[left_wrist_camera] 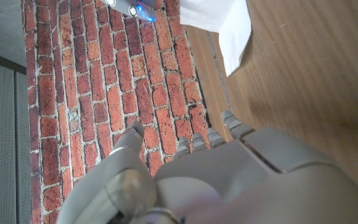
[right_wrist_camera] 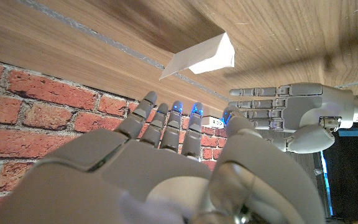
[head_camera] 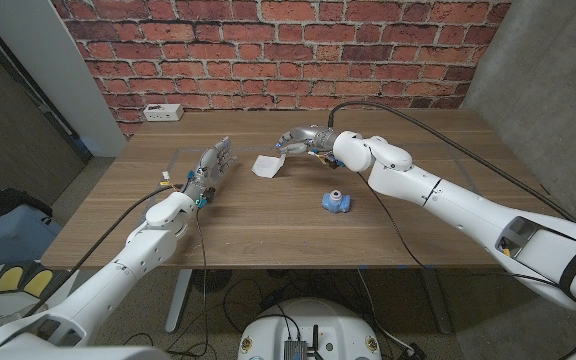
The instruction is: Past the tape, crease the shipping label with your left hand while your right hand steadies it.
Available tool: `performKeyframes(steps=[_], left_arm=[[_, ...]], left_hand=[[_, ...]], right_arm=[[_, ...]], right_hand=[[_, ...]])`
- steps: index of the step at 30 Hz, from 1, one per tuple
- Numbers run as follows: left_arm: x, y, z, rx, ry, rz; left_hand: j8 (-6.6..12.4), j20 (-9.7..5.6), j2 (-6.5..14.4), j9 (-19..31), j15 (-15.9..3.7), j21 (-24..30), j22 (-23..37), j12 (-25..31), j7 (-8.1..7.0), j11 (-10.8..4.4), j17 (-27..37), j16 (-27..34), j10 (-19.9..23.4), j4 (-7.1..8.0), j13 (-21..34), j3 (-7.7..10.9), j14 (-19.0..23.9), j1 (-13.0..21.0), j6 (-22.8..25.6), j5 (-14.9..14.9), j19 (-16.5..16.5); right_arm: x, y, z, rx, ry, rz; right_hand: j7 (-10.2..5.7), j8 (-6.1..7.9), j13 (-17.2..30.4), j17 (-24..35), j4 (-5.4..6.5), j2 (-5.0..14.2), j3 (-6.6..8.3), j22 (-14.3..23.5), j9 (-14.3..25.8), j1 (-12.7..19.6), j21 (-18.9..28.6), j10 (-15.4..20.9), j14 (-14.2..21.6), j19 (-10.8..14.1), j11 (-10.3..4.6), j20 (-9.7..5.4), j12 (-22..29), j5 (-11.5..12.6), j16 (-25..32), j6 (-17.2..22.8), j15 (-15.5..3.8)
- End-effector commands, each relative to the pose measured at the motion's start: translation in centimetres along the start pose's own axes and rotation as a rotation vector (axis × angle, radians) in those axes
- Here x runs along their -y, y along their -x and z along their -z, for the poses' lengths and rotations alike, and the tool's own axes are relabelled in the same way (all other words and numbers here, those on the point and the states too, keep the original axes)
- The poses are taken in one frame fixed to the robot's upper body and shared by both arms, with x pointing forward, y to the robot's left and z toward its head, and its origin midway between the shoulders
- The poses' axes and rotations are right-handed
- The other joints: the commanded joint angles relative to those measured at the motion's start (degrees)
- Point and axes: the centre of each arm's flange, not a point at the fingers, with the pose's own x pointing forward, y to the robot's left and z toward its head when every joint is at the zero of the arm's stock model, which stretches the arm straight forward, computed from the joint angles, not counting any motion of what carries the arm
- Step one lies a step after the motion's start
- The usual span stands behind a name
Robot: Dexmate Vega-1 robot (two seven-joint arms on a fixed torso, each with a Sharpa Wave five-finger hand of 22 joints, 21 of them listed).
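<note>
— Where is the shipping label [head_camera: 266,166]?
— It lies on the wooden table [head_camera: 268,225], far from the robot, near the middle. One side of it is bent up.
— What is the left hand [head_camera: 211,165] doing?
— It holds nothing. Its fingers are straight and apart, to the left of the label.
— And the right hand [head_camera: 303,141]?
— It hangs just to the right of the label, fingers a little apart, holding nothing. A small blue thing [head_camera: 335,201] sits nearer the robot.

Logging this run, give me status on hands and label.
Left hand open, off label. Right hand open, beside it. Shipping label untouched, partly lifted. Tape clear of path.
</note>
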Motion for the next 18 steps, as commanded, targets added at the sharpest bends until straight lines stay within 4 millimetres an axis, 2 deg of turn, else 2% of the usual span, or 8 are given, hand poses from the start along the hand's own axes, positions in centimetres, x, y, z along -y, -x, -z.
performKeyframes(steps=[1, 18], left_arm=[[-0.05, 0.34, 0.0, 0.0, 0.0, -0.005], [0.03, 0.67, -0.01, 0.003, -0.002, -0.005]], left_hand=[[-0.05, 0.14, -0.13, 0.19, -0.16, -0.28, 0.16, -0.18, 0.13, 0.08, 0.17, -0.11, 0.01, -0.14, 0.25, 0.53, -0.15, -0.23, -0.15, -0.21, 0.18], [-0.06, 0.15, -0.14, 0.19, -0.27, -0.37, 0.17, -0.25, 0.17, 0.13, 0.17, -0.11, -0.05, -0.19, 0.26, 0.58, -0.16, -0.25, -0.19, -0.21, 0.21]], right_arm=[[-0.97, -0.93, -0.22, 0.01, -0.007, -0.029], [-1.88, -1.72, 0.0, -0.01, -0.003, -0.074]], right_hand=[[0.01, 0.2, 0.28, 0.2, 0.08, -0.22, 0.56, 0.1, 0.2, 0.74, -0.34, 0.77, 0.3, 0.62, -0.02, -0.07, -0.15, 0.05, 0.31, 0.55, -1.79], [0.2, 0.19, 0.3, 0.21, 0.21, -0.15, 0.79, 0.1, 0.21, 0.97, -0.38, 0.96, 0.32, 0.61, 0.19, -0.16, -0.21, 0.06, 0.29, 1.05, -1.85]])
